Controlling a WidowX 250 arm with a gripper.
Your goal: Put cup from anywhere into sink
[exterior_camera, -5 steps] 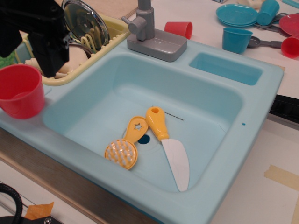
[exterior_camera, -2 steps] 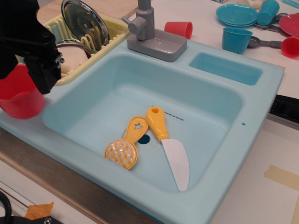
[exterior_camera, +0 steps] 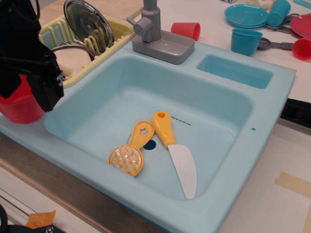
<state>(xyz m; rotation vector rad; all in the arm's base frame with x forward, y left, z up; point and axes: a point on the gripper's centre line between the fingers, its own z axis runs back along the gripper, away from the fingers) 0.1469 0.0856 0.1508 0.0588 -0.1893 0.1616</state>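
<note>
The red cup [exterior_camera: 18, 108] stands upright on the left rim of the light-blue sink [exterior_camera: 262, 97], outside the basin. My black gripper [exterior_camera: 26, 97] is low over the cup and hides its mouth and upper wall. One finger [exterior_camera: 47, 92] covers the cup's right side and the other sits at its left, with red showing between them. The jaws stand apart around the cup, and I cannot see them pressing on it.
A yellow dish rack [exterior_camera: 109, 31] with a metal lid [exterior_camera: 89, 22] stands behind the cup. The grey faucet [exterior_camera: 158, 34] is at the back rim. A yellow-handled knife [exterior_camera: 175, 150] and a yellow scrubber [exterior_camera: 129, 155] lie in the basin. Teal cups, plates and smaller red cups sit far right.
My gripper has moved left and down from in front of the dish rack onto the red cup, now covering its mouth. The cup has stayed in place.
</note>
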